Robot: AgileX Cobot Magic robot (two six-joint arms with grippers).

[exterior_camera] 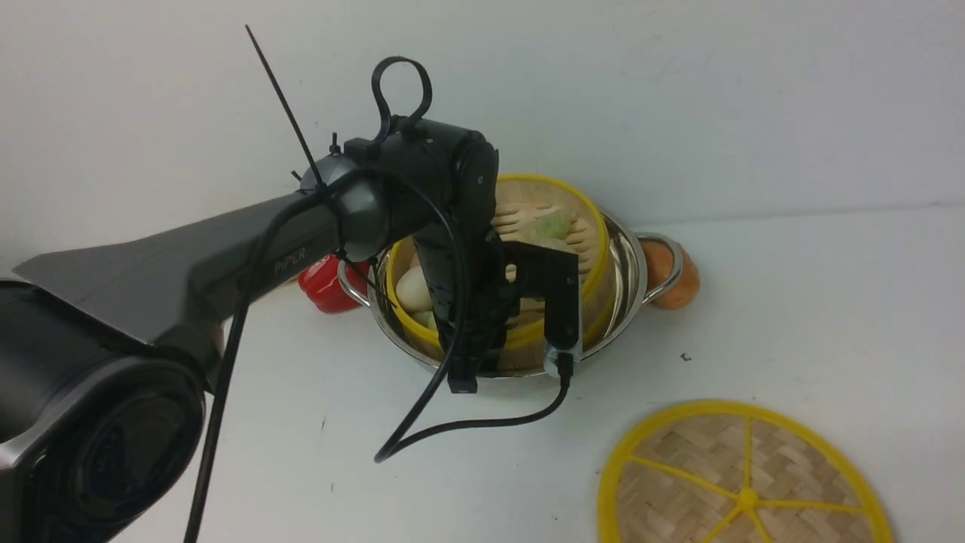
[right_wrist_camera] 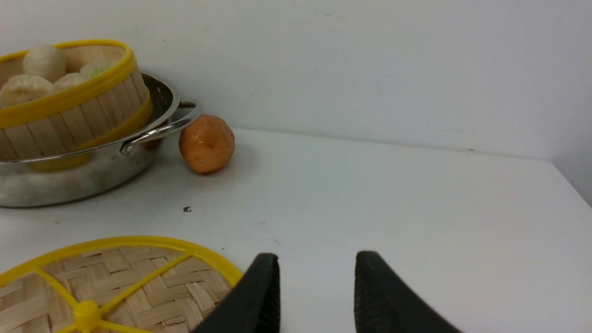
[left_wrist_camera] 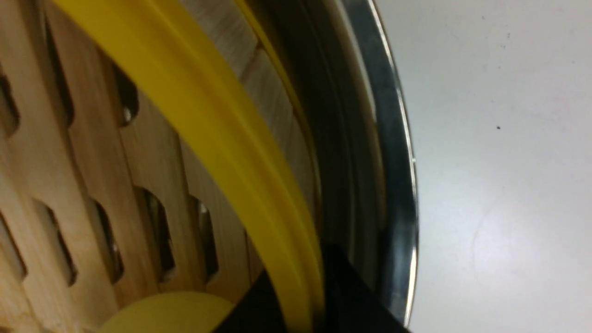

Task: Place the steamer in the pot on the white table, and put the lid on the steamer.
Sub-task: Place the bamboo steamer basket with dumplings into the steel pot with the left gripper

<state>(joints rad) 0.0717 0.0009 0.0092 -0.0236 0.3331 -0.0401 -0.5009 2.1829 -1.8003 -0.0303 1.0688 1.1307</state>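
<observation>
- Left gripper (left_wrist_camera: pixel 309 306): jaws pinched narrow on the steamer's (right_wrist_camera: pixel 69 118) yellow near rim.
- The steamer sits tilted inside the pot (exterior_camera: pixel 629 264), its far rim raised and its open top leaning toward the robot, buns inside.
- Right gripper (right_wrist_camera: pixel 317 296): jaws apart, holding nothing, well above the table.
- The lid lies flat on the white table (exterior_camera: pixel 829 302), knob up.

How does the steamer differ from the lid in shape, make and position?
The steamer is a deep basket; the lid is a flat disc. The steamer has a slatted floor; the lid is woven with spokes. The steamer stands in the pot; the lid lies on the table. Both are round, yellow-rimmed.
</observation>
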